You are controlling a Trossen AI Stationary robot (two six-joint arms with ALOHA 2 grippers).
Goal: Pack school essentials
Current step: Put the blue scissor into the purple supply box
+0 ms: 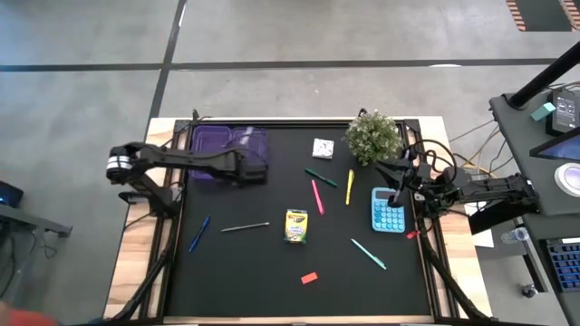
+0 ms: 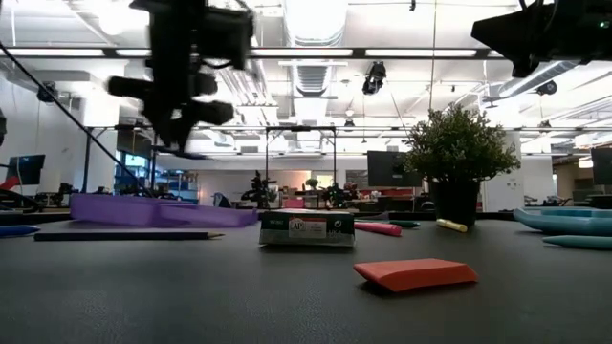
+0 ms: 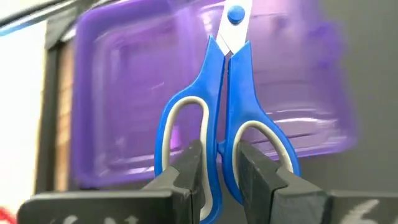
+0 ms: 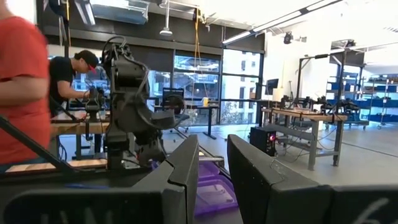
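Observation:
In the left wrist view my left gripper (image 3: 219, 154) is shut on the blue-handled scissors (image 3: 229, 81), above the translucent purple case (image 1: 217, 143) at the table's far left. My right gripper (image 1: 397, 187) hovers open over a teal calculator (image 1: 388, 212) and touches nothing. Flat on the black mat lie the yellow-green crayon box (image 1: 296, 226), pink pen (image 1: 317, 196), green pen (image 1: 321, 177), yellow pen (image 1: 350, 186), teal pen (image 1: 369, 254), blue pen (image 1: 199, 233), grey pencil (image 1: 245, 227), white pad (image 1: 323, 148) and red eraser (image 1: 309, 278). My left gripper pinches the scissors where the two handle loops meet (image 3: 222, 134), one finger (image 3: 186, 168) in each loop's opening. The closed blades (image 3: 233, 28) point on past the fingertips toward the purple case. The scissors are lifted clear of the table and the case.
A bushy potted plant (image 1: 373, 136) stands at the far right of the mat, just beyond my right gripper. A small red piece (image 1: 412, 234) lies at the mat's right edge. Open mat stretches along the near edge around the eraser. People stand in the room behind.

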